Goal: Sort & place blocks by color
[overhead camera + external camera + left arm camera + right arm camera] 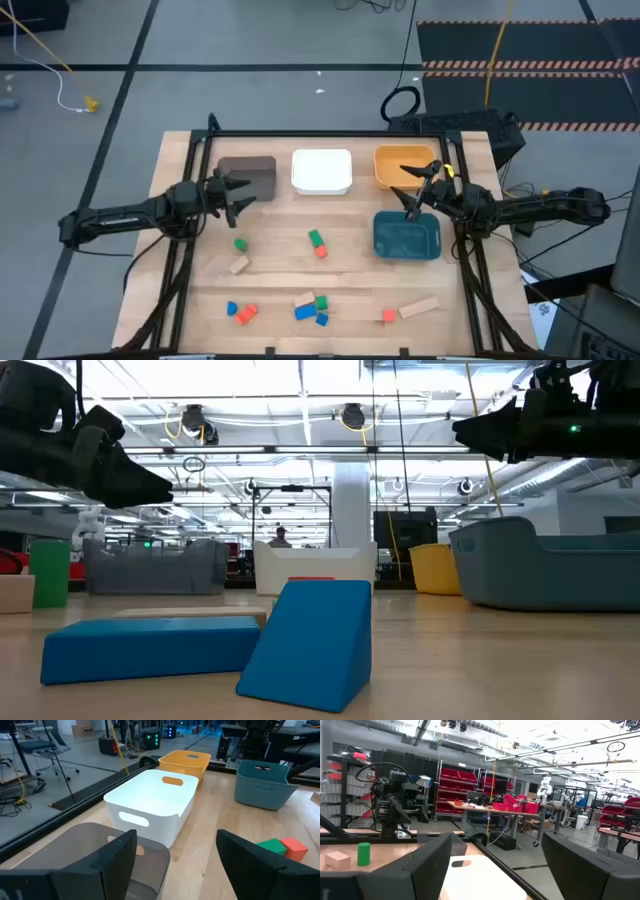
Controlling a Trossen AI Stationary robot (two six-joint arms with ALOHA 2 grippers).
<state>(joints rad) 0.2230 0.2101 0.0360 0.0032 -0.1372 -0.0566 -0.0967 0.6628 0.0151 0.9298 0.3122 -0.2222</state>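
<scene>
**Blocks scattered on the table, both grippers open above the bins**

Blocks, small wooden pieces in green, red-orange, blue and pale natural wood, lie loose on the light wooden table (270, 250), all outside the bins. A green and red-orange pair (317, 244) sits near the table's centre. A green cylinder (240, 244) and a pale wood block (239, 265) lie toward the left edge. Along the near edge are a blue and red-orange cluster (240, 312), a mixed group of blue, green and pale pieces (312, 308), and a red-orange cube beside a pale wood bar (412, 311).

Four rectangular plastic bins stand toward the far edge: a brown bin (250, 172), a white bin (322, 171) and an orange bin (400, 165) in a row, with a teal bin (407, 236) just in front of the orange one.

The left gripper (240, 196) hangs by the brown bin, fingers spread and empty. The right gripper (418, 190) hangs between the orange and teal bins, fingers likewise apart, holding nothing.
</scene>
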